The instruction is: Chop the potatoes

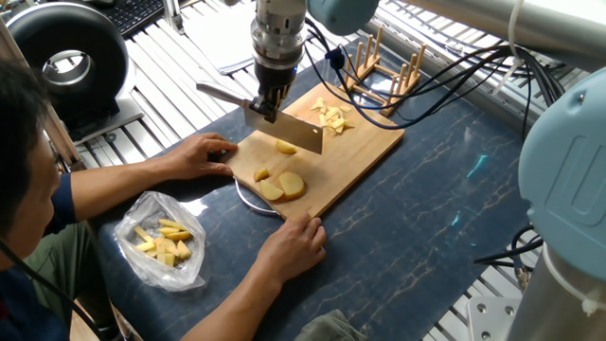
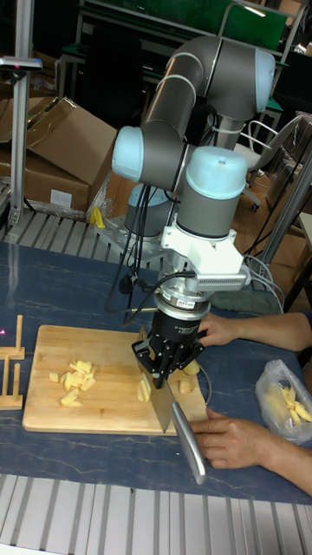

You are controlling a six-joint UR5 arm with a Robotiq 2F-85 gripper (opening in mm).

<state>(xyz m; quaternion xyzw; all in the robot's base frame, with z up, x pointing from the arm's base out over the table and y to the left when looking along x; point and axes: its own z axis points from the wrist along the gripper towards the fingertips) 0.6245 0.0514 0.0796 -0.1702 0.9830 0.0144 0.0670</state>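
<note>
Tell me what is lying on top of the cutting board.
On the cutting board: a pile of small chopped potato pieces at the far end, and larger potato slices near the person's hands. The knife in the gripper hides part of the board behind it.

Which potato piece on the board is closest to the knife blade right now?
The lone small chunk just below the cleaver edge. The larger slices lie nearer the board's front edge, and the chopped pile sits at the far end.

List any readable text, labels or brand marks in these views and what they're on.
None readable.
Robot arm: no legible logo or label in either view.
Knife, cutting board, plastic bag: no print visible.
Cardboard boxes: no markings legible.
</note>
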